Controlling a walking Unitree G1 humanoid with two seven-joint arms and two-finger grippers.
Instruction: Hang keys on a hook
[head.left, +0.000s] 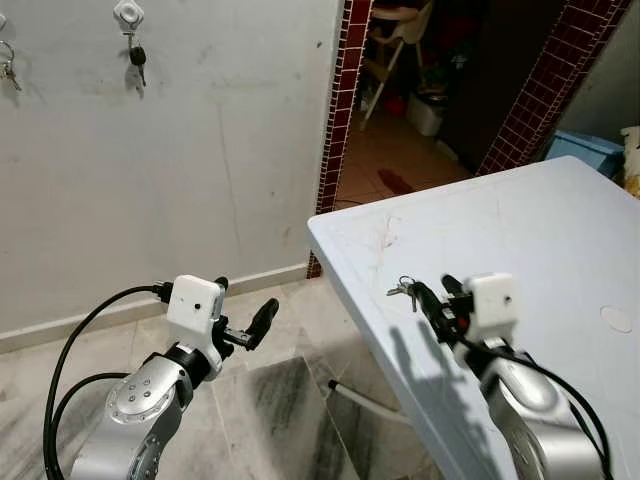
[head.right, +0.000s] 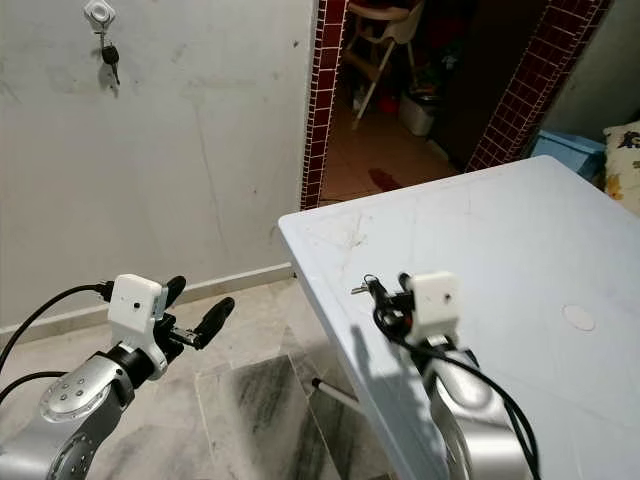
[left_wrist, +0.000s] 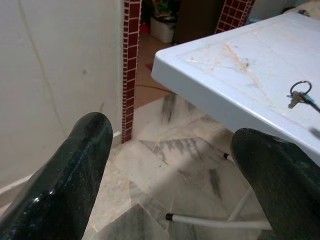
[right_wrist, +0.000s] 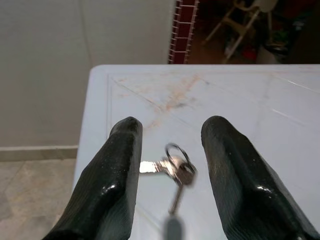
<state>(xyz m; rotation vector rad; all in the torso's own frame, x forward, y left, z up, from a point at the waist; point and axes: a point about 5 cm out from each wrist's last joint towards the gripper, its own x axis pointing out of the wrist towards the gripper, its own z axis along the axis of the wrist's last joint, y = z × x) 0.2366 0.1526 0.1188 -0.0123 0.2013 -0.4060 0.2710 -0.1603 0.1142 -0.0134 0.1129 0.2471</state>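
A small bunch of keys (head.left: 402, 289) on a ring lies on the white table (head.left: 540, 220) near its left edge. My right gripper (head.left: 434, 294) hovers just short of the bunch, open. In the right wrist view the keys (right_wrist: 175, 163) lie between the two black fingers (right_wrist: 115, 170), which do not touch them. My left gripper (head.left: 243, 304) is open over the floor, left of the table, holding nothing. High on the wall, a white hook (head.left: 128, 12) holds a black-headed key (head.left: 137, 57). Another key bunch (head.left: 7, 66) hangs at the far left edge.
A red-tiled doorway edge (head.left: 335, 140) stands right of the white wall, with a high chair (head.left: 395, 40) in the room beyond. A blue box (head.left: 585, 150) sits behind the table. The table's white leg (head.left: 365, 400) crosses the marble floor (head.left: 270, 400).
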